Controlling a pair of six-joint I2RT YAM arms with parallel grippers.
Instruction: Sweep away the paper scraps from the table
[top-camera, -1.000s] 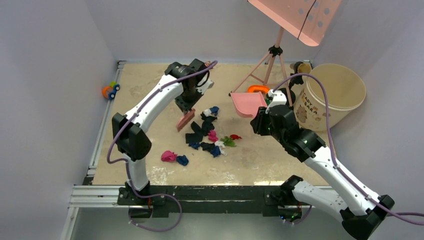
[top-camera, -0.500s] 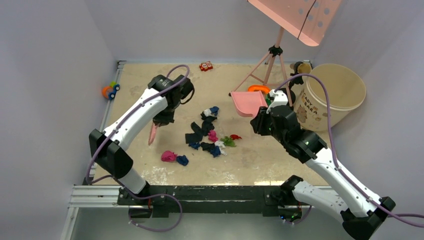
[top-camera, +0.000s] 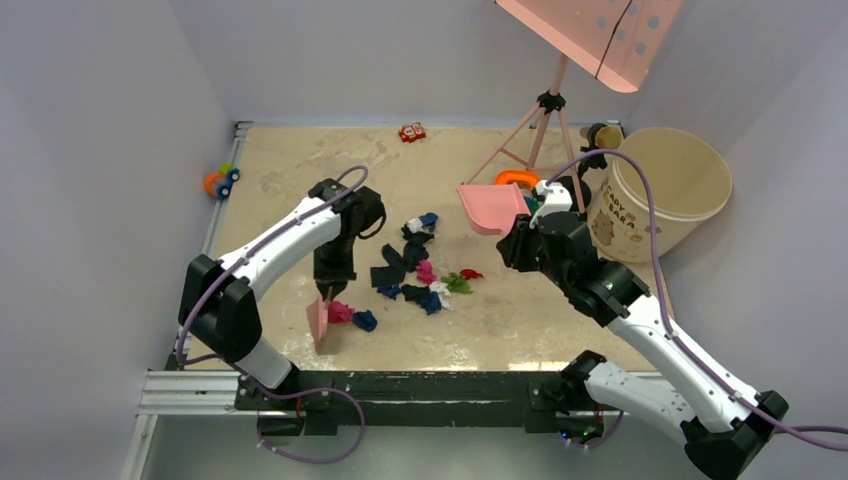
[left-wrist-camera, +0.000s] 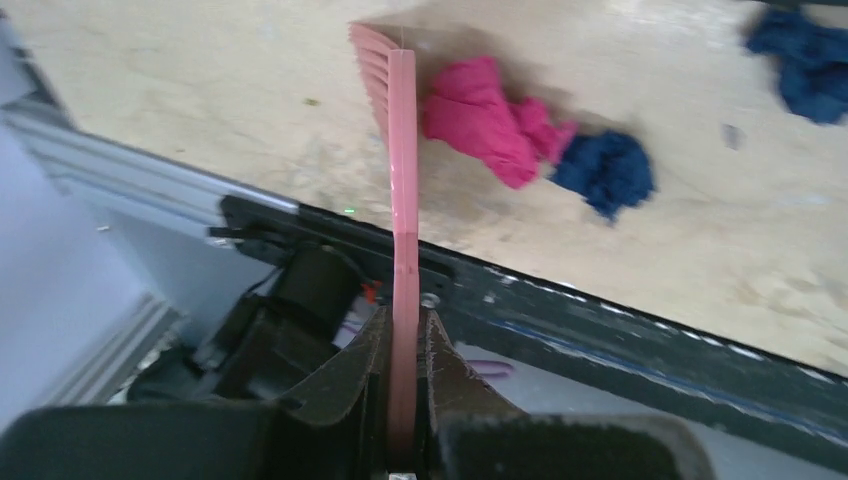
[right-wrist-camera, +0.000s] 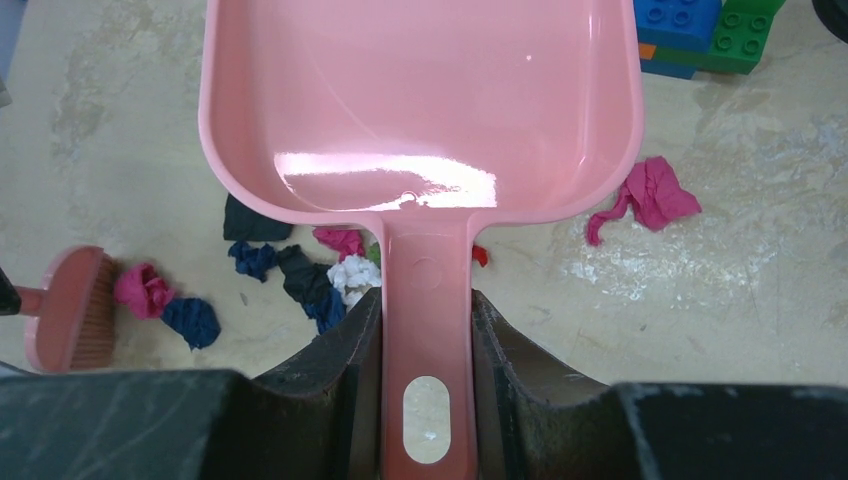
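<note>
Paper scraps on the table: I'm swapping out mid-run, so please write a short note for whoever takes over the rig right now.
Left gripper: shut on the pink brush, whose head is beside a magenta wad and a blue wad near the front edge of the table.
Right gripper: shut on the handle of the dustpan; the pan is empty.
Paper scraps: the main cluster is mid-table between the arms; one magenta strip lies near the toy blocks.
Done: nothing collected yet.
Left: sweep every scrap into the dustpan.
</note>
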